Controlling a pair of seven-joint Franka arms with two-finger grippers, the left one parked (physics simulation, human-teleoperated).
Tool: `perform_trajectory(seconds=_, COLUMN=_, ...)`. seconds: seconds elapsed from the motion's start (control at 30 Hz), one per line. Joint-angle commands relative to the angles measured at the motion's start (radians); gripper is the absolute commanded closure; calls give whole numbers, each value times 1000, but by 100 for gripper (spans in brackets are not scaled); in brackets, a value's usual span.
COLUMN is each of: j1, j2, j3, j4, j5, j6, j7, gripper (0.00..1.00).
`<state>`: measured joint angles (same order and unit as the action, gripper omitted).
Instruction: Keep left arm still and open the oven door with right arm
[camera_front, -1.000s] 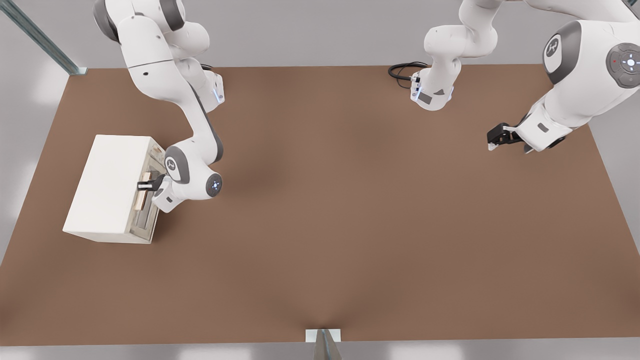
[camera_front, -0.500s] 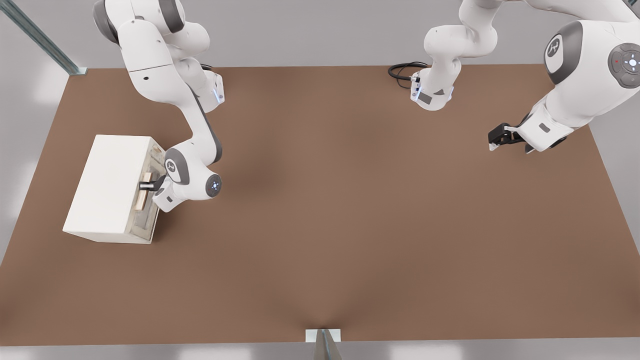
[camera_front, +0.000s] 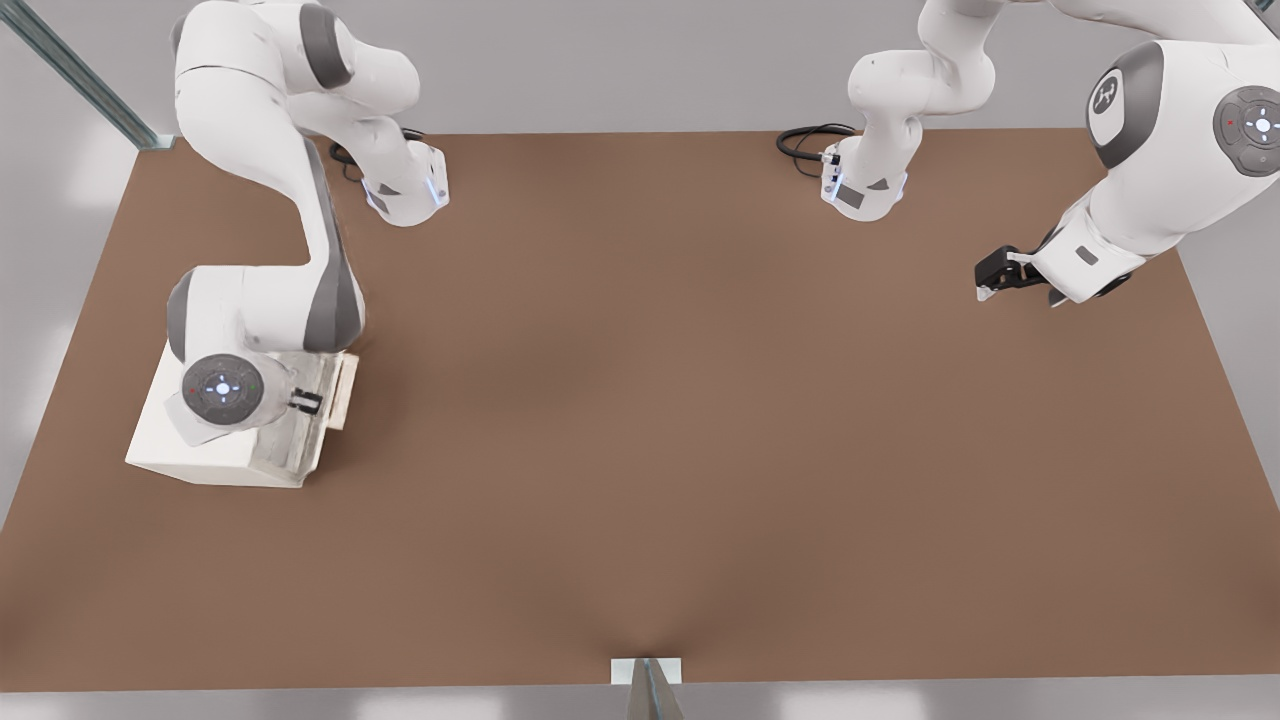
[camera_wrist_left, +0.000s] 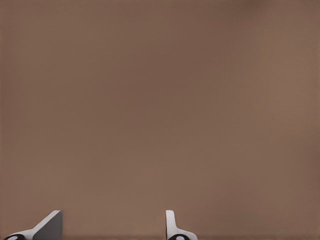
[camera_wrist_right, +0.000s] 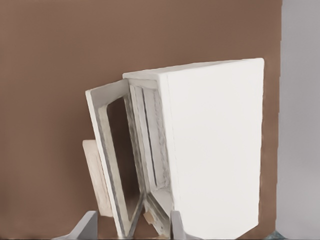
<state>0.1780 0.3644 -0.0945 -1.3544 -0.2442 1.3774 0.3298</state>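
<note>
A plain brown tabletop (camera_front: 700, 450) fills the room's middle, grey wall behind it. The right arm (camera_front: 265, 300) now reaches over the oven, and its pincer (camera_front: 305, 403) points down at the upper edge of the oven door (camera_wrist_right: 112, 165). The fingers (camera_wrist_right: 85, 227) stand spread to either side of the door's frame, pinching nothing that I can see. A second ago the arm came at the door from the side, the pincer on the tan handle (camera_front: 343, 392) and the door flat against the oven; now the arm has swung up over the box and the door has tipped away from it, hinged along its lower edge. The oven (camera_front: 215, 460) sits at the left of the front view, near the tabletop's left edge. I judge the door only partly open: the gap is wide, but more pulling or pushing down looks needed before the task counts as done.
</note>
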Motion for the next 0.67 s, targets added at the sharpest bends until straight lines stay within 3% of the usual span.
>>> perform_trajectory(seconds=0.0, j1=-40, j2=-64, j3=-2, j4=-2, j5=240, j6=-60, j7=-578, gripper=0)
perform_trajectory(seconds=0.13, j1=-48, j2=-220, j3=-8, j4=-106, j5=229, j6=-51, j7=-578, gripper=0)
perform_trajectory(seconds=0.63, j1=-46, j2=-243, j3=-8, j4=-150, j5=209, j6=-37, j7=-566, gripper=0)
